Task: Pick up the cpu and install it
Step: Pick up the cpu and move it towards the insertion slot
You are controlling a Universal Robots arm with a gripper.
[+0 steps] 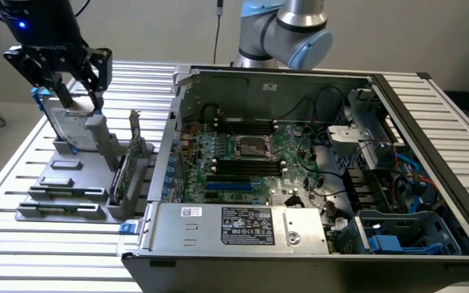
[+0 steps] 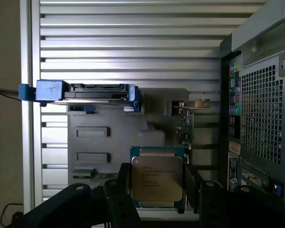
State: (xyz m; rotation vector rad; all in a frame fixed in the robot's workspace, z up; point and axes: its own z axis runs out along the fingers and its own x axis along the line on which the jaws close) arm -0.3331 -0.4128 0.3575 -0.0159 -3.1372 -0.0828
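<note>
**Gripper position.** We find the gripper (image 1: 80, 101) at the exterior view's left. It hangs over the grey parts fixture (image 1: 63, 183), which stands on the slatted aluminium table (image 1: 47, 256). It is well apart from the open computer case (image 1: 300, 76).

**Jaw state.** We see the jaws standing wide apart. In the wrist view the two dark fingers (image 2: 124, 190) flank the cpu (image 2: 156, 175), one at each side edge. We cannot tell whether either finger touches the chip.

**Location of the cpu.** The cpu is at the fixture, between the fingers and outside the case. Its silver-grey lid, with printed lettering, faces the wrist camera, and a thin green edge shows around the lid. We cannot tell whether it rests on its seat or is raised off it.

**Socket.** The socket (image 1: 251, 147) sits in the middle of the green motherboard (image 1: 218, 165) inside the case, well apart from the cpu.

**Neighbouring parts.**
- The hard drive (image 1: 59, 119) with blue brackets stands on edge in the fixture, just beside the gripper.
- An expansion card (image 1: 132, 165) stands upright on the side of the fixture nearest the case.
</note>
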